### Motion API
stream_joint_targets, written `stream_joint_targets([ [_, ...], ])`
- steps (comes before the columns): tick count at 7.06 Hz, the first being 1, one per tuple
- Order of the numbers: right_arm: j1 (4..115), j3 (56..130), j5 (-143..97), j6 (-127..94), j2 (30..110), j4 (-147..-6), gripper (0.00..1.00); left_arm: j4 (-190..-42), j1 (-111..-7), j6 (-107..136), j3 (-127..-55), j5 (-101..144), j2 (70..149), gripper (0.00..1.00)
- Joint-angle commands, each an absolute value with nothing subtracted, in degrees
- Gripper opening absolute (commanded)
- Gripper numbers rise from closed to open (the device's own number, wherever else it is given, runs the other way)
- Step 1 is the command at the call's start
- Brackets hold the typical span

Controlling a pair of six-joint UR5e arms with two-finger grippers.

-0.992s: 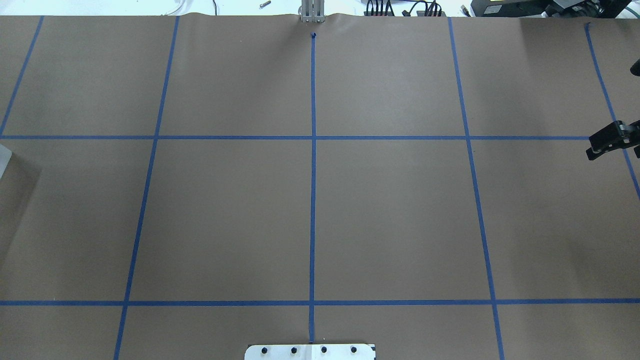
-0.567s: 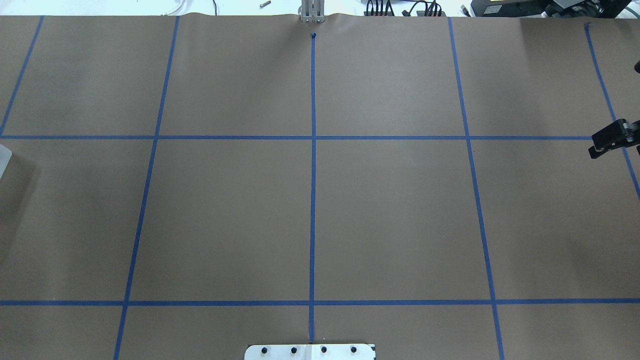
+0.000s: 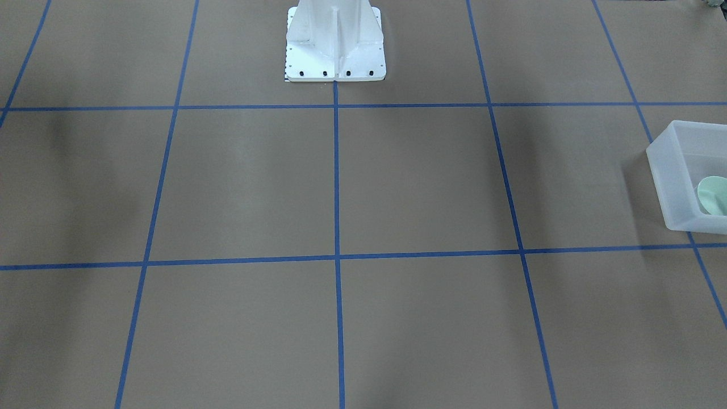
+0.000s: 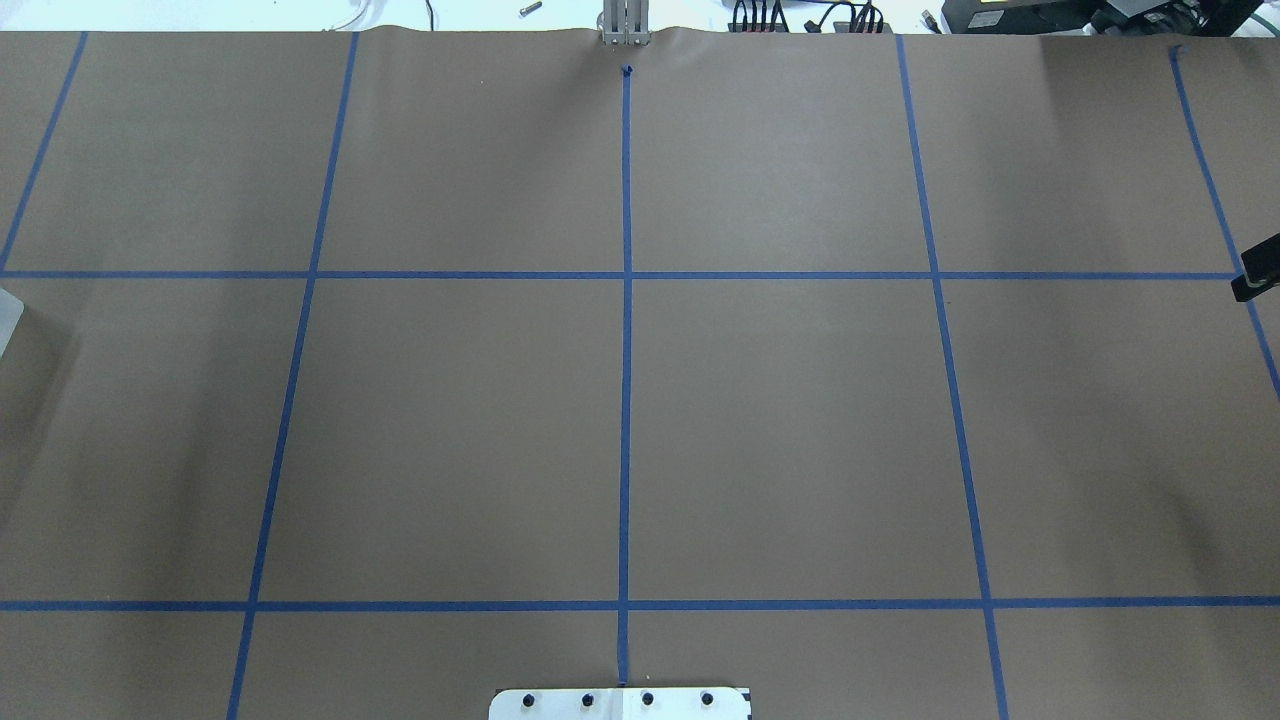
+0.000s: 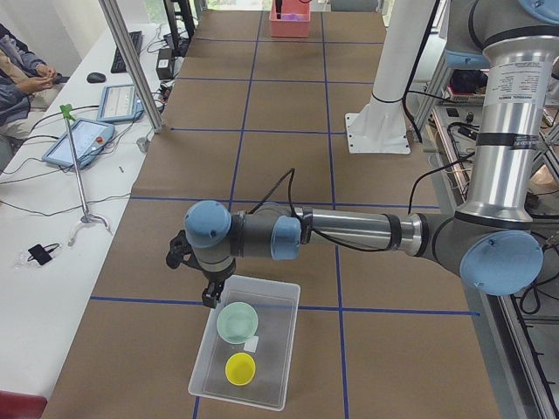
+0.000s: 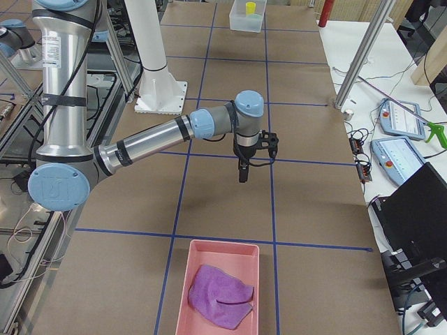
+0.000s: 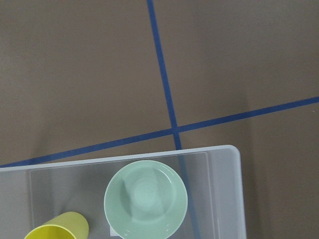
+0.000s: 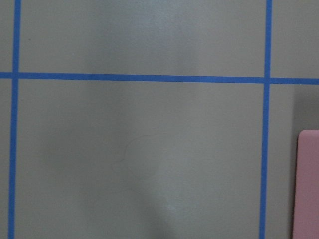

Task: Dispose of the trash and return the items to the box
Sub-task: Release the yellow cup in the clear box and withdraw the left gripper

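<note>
The box (image 5: 272,301) is a frosted translucent bin at the table's end on my left. It also shows in the front-facing view (image 3: 676,170) and the left wrist view (image 7: 227,199). The teal-green bowl (image 7: 145,199) and a yellow cup (image 7: 57,230) sit inside it, as the exterior left view shows for the bowl (image 5: 237,321). My left gripper (image 5: 208,295) hangs over the box's far rim; I cannot tell if it is open. Only a black sliver of my right gripper (image 4: 1260,275) shows at the overhead's right edge. It hangs above bare paper (image 6: 242,173), with its jaws unclear.
A pink bin (image 6: 223,279) holding a purple cloth (image 6: 220,296) stands at the table's end on my right; its edge shows in the right wrist view (image 8: 309,184). The robot's white base (image 3: 335,40) stands mid-table. Blue tape lines grid the brown paper.
My right gripper has slid further right and is almost out of the overhead view. Nothing else in that view has moved.
</note>
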State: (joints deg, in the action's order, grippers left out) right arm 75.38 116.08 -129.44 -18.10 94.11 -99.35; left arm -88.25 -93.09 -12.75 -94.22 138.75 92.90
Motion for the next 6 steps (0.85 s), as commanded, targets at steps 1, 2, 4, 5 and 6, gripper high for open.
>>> stream_joint_targets([
  [1,80.14,112.43,-129.64,-6.81,96.50,-99.32,1.00,-87.97,-87.66,-4.10,-100.27,138.69,92.37,0.98],
  [2,81.55,111.11,-129.73,-3.37,96.50,-99.40,1.00,-88.41,-85.80,-1.00,-99.76,138.52,92.81,0.98],
  [4,83.57,110.74,-129.90,-3.08,96.50,-99.49,1.00,-90.60,-85.96,-3.41,-102.90,138.43,91.15,0.98],
  [5,83.58,110.05,-130.25,-3.08,96.33,-99.49,1.00,-91.14,-86.22,-3.51,-104.40,138.51,89.49,0.98],
  [6,83.67,110.30,-131.56,-3.08,96.33,-99.49,1.00,-91.06,-85.96,-2.56,-106.15,135.99,88.34,0.98],
])
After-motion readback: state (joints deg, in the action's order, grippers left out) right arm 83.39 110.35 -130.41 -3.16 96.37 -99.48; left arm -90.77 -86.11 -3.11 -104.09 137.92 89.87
